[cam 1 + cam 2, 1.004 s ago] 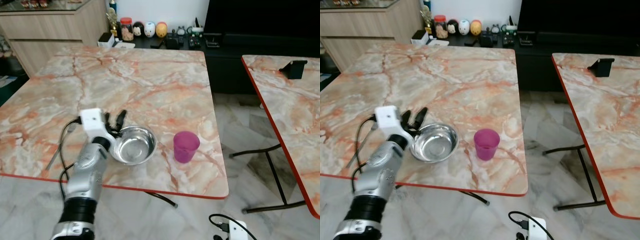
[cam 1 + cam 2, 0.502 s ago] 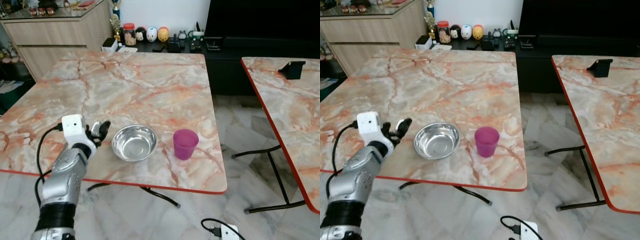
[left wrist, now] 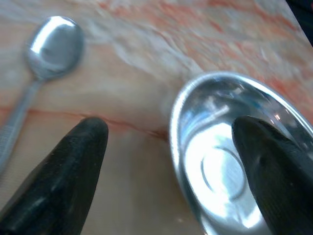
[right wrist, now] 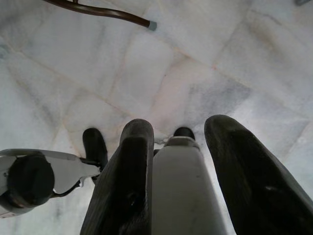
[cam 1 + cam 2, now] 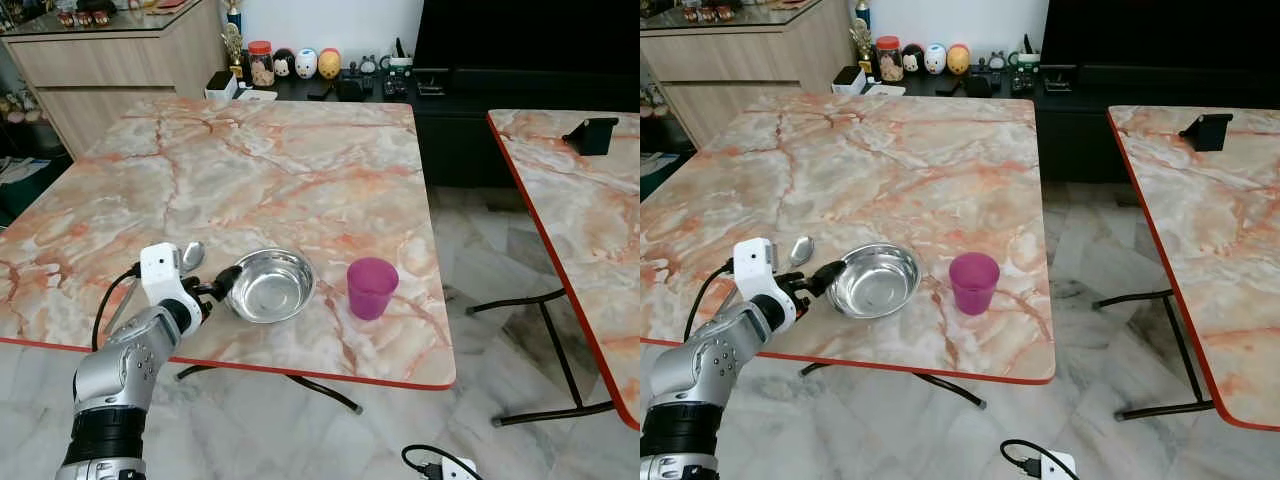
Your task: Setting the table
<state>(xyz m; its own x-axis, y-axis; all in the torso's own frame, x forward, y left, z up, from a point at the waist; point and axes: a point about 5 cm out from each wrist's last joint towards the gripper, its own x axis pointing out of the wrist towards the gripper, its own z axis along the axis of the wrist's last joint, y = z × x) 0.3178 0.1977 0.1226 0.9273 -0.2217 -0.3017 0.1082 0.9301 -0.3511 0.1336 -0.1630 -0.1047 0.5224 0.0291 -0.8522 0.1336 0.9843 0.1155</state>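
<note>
A steel bowl [image 5: 272, 287] stands near the front edge of the marble table [image 5: 280, 150], with a purple cup [image 5: 372, 287] just to its right. A metal spoon [image 5: 190, 256] lies left of the bowl, its handle running toward the table edge. My left gripper [image 5: 222, 284] is open at the bowl's left rim. In the left wrist view one finger [image 3: 274, 166] is over the inside of the bowl [image 3: 220, 161] and the other [image 3: 73, 156] is over the table outside it, near the spoon [image 3: 53, 46]. My right gripper [image 4: 188, 147] hangs open above the floor.
A second marble table [image 5: 570, 210] stands to the right with a black stand [image 5: 590, 135] on it; a tiled gap lies between. A wooden cabinet [image 5: 100, 60] and a low black bench with jars and figurines [image 5: 300, 65] are behind. A cable [image 5: 430, 460] shows at my right wrist.
My left gripper drew back left of the bowl half a second ago and has now come back to its left rim. The spoon shows again. The camera shifted a little.
</note>
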